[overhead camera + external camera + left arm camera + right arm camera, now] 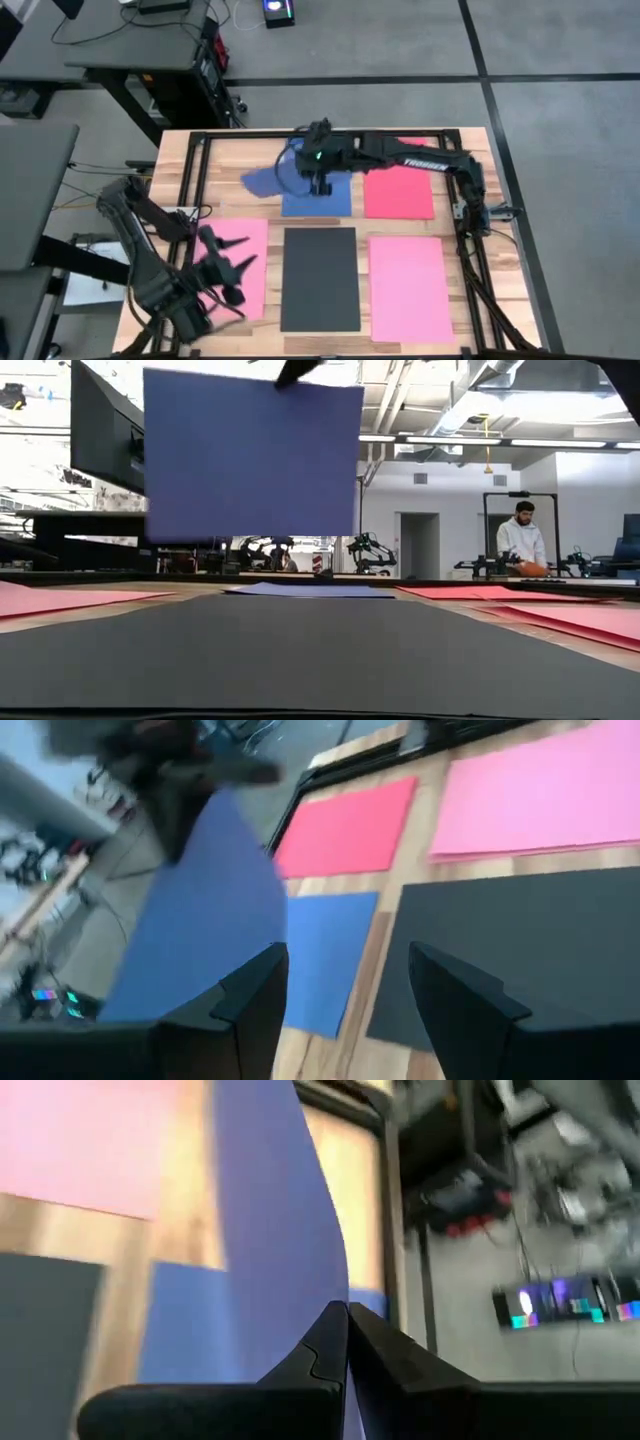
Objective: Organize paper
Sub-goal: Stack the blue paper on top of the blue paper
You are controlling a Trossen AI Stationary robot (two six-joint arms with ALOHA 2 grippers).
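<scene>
Right tool (pixel 318 186) reaches across the far middle of the tabletop (pixel 470 150), fingers pinched tight on the edge of a blue sheet (pixel 268 176). Right wrist view: the two dark fingertips (pixel 330 1342) meet with the sheet's edge between them. Low view: that sheet hangs upright in the air, well clear of the wood, top edge gripped.

Second blue sheet (pixel 318 197) lies flat beneath the right tool, far row, centre. Red sheet (pixel 399 192) flat just beside it, to the right. Near row: pink sheet (pixel 245 265) at left, black sheet (pixel 320 278) in the middle, pink sheet (pixel 410 288) at right. All flat, apart from one another, bare wood between.

Left tool (pixel 226 268) hovers over the near-left pink sheet, fingers spread fairly wide, nothing between them. Left wrist view: gap between the fingers (pixel 455 1005) shows the black sheet's edge and wood.

Person stands in the room beyond, far off.
</scene>
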